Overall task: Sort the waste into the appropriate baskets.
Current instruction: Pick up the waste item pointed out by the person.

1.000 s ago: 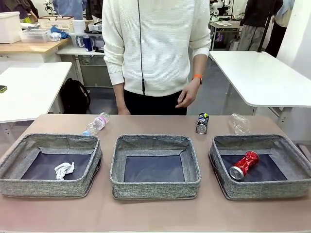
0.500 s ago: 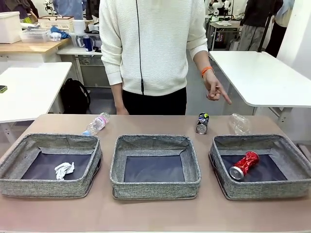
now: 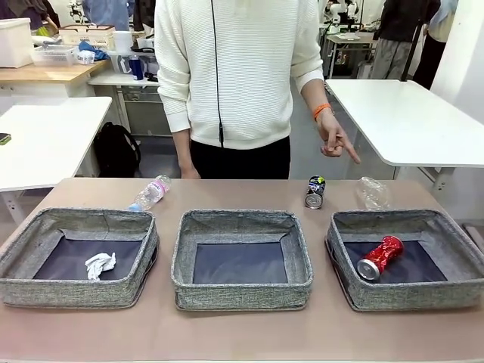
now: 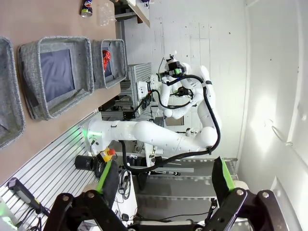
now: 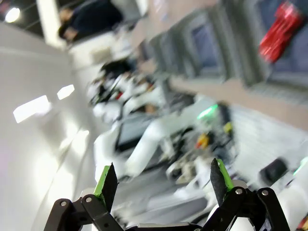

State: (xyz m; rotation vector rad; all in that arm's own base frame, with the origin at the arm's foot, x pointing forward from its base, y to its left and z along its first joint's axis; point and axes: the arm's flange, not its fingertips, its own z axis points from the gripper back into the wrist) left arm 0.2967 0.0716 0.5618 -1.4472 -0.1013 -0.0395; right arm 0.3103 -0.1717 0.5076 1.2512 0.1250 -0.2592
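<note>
1 red can (image 3: 380,257) in right basket (image 3: 408,293)

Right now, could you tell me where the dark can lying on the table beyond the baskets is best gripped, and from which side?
Grip the dark can across its mid-body, coming from above. It lies on its side on the table, one end toward the robot, so both curved flanks look free to pinch.
</note>
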